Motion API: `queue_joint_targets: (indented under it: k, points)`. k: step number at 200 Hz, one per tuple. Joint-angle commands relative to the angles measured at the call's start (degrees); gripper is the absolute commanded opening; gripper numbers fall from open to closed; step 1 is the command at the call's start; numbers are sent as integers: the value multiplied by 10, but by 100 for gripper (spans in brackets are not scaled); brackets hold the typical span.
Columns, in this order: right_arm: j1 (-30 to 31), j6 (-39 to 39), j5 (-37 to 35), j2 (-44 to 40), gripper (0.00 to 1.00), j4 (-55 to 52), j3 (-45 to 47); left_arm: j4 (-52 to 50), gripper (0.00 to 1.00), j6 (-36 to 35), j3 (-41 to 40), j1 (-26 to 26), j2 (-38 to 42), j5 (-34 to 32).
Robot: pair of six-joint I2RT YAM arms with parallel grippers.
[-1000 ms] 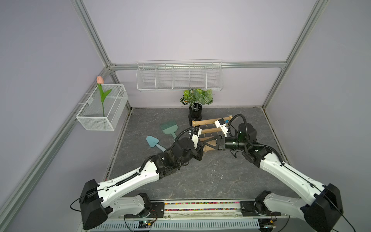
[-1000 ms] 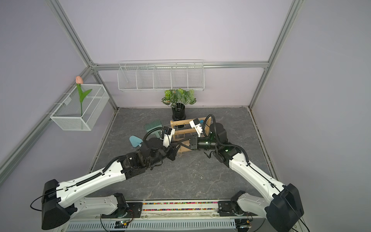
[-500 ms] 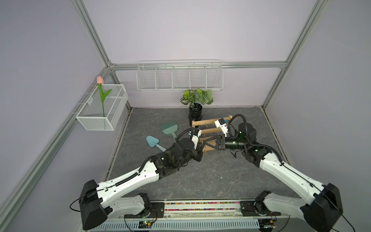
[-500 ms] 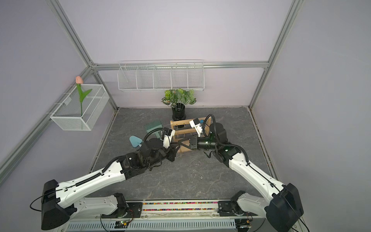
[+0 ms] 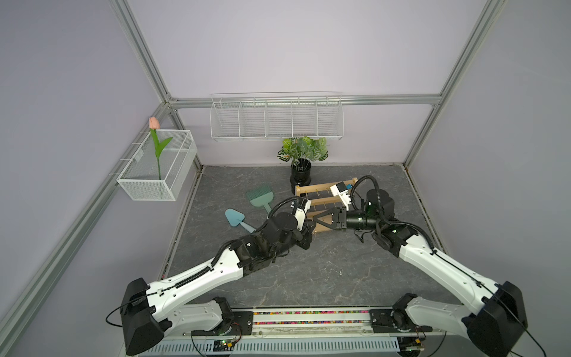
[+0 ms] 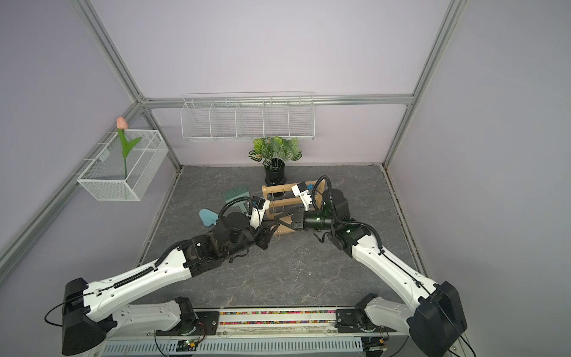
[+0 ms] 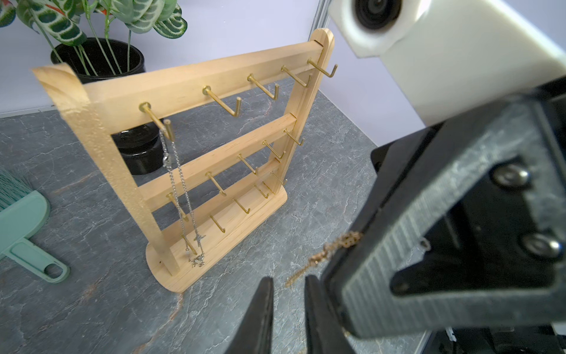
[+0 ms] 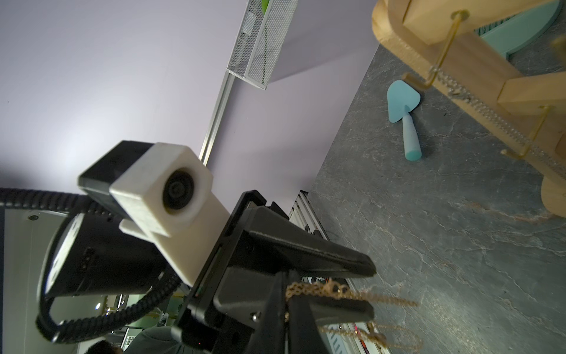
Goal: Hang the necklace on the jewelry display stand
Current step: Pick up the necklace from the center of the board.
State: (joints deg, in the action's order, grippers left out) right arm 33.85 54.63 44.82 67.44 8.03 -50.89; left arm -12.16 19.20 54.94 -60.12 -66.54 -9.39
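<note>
Right hand [image 8: 286, 294] is clamped on the gold necklace [image 7: 324, 254], whose chain dangles between the slightly parted fingers of the left hand [image 7: 288, 280], near the jewelry display stand [image 7: 190, 82].

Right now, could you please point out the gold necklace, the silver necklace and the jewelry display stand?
gold necklace [image 7: 317, 260], left wrist view, middle of the chain.
silver necklace [image 7: 197, 261], left wrist view, pendant end.
jewelry display stand [image 7: 177, 84], left wrist view, top crossbar.
</note>
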Motion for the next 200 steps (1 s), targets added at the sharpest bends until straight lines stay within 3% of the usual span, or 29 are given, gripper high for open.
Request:
queue_joint_targets:
  k: [1, 200]
  points:
    - [3, 9, 3, -3, 7, 16, 2, 16, 22, -10, 5, 0, -7, 5]
    - [12, 16, 0, 2, 7, 25, 21, 25, 11, -14, -6, 0, 2, -31]
